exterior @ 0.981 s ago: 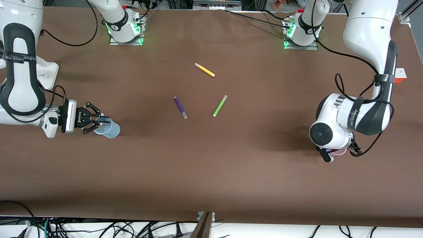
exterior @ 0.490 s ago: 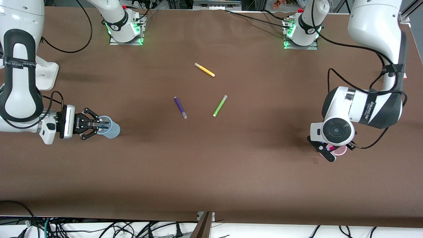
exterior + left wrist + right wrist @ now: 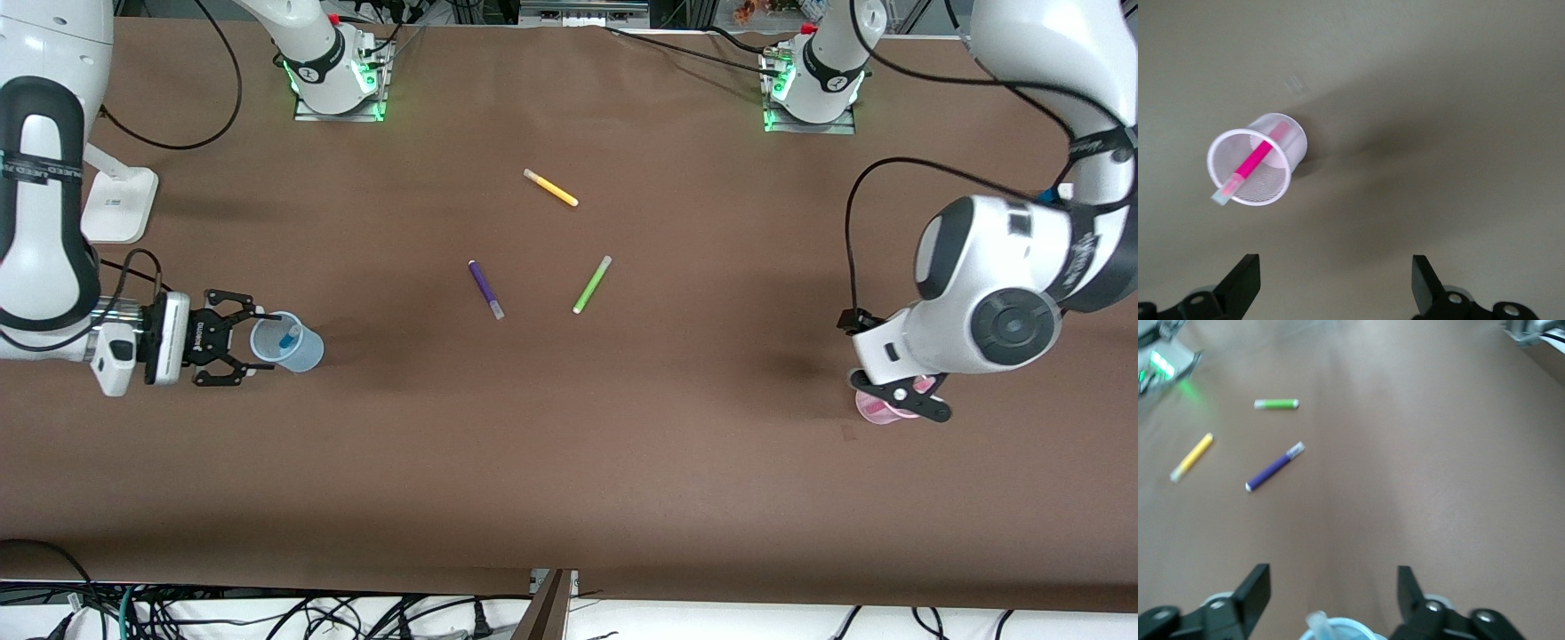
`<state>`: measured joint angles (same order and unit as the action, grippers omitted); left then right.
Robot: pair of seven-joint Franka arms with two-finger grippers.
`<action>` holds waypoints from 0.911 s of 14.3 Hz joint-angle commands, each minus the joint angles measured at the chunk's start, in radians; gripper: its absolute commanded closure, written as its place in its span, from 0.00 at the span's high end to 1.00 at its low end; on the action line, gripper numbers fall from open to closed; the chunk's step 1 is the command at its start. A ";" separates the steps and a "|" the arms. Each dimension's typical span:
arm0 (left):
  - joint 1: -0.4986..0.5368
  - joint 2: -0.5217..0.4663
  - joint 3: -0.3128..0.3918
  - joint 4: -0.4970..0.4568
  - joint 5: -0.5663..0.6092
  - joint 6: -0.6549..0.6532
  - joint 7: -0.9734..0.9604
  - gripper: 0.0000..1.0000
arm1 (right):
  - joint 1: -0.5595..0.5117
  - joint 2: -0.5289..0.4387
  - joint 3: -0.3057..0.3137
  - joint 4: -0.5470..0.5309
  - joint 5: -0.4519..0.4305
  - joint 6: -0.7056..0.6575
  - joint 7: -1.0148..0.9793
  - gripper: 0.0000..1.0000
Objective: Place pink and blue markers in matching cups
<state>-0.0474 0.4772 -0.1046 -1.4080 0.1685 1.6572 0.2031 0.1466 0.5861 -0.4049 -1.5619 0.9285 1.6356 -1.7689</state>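
The pale blue cup (image 3: pixel 298 351) stands near the right arm's end of the table with the blue marker (image 3: pixel 289 338) inside it. My right gripper (image 3: pixel 242 345) is open and empty just beside the cup. In the right wrist view, the cup rim (image 3: pixel 1351 628) and the marker's pale cap (image 3: pixel 1318 623) show below my open right gripper (image 3: pixel 1331 593). The pale pink cup (image 3: pixel 876 411) stands near the left arm's end with the pink marker (image 3: pixel 1253 162) leaning inside it (image 3: pixel 1288 137). My left gripper (image 3: pixel 900 396) (image 3: pixel 1333 287) is open and empty above the pink cup.
A yellow pen (image 3: pixel 551 188), a purple pen (image 3: pixel 485 289) and a lime-green pen (image 3: pixel 591 284) lie mid-table; all three also show in the right wrist view. A white box (image 3: pixel 120 204) sits at the right arm's end.
My right gripper has opened and drawn back from the blue cup, leaving the blue marker in it. My left gripper has risen from the pink cup, which now shows with the pink marker inside.
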 commanded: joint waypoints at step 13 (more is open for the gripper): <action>0.129 -0.499 0.005 -0.381 -0.154 0.172 -0.139 1.00 | 0.062 -0.100 0.141 0.217 -0.613 -0.089 1.453 1.00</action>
<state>0.0442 0.2276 -0.0919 -1.4340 0.0652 1.6734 0.0785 0.2112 0.5435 -0.3417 -1.3340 0.4469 1.5597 -0.4954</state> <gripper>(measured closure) 0.000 0.000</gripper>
